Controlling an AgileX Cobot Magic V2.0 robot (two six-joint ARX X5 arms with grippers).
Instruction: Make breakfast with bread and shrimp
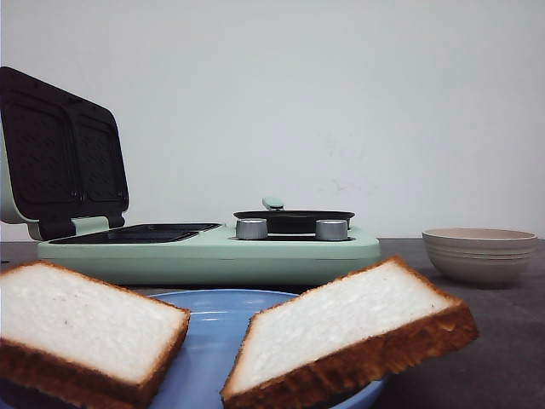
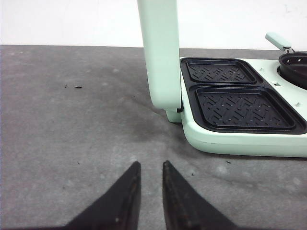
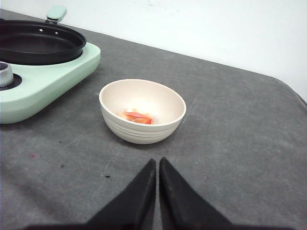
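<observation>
Two bread slices, one on the left point(image 1: 81, 328) and one on the right point(image 1: 349, 328), lie on a blue plate point(image 1: 209, 341) close to the front camera. The shrimp point(image 3: 136, 117) is a reddish-orange morsel inside a cream bowl point(image 3: 142, 111), also seen at the right of the front view point(image 1: 479, 253). My left gripper point(image 2: 150, 165) hovers over bare grey table, slightly open and empty, near the sandwich maker's open lid point(image 2: 160, 52). My right gripper point(image 3: 158, 162) is shut and empty, just short of the bowl.
A mint-green breakfast maker point(image 1: 209, 247) stands mid-table, lid raised, with two black grill wells point(image 2: 240, 100) and a black pan point(image 3: 38, 42) on its right side with silver knobs point(image 1: 251, 228). The table is grey point(image 3: 240, 143), its edge at far right.
</observation>
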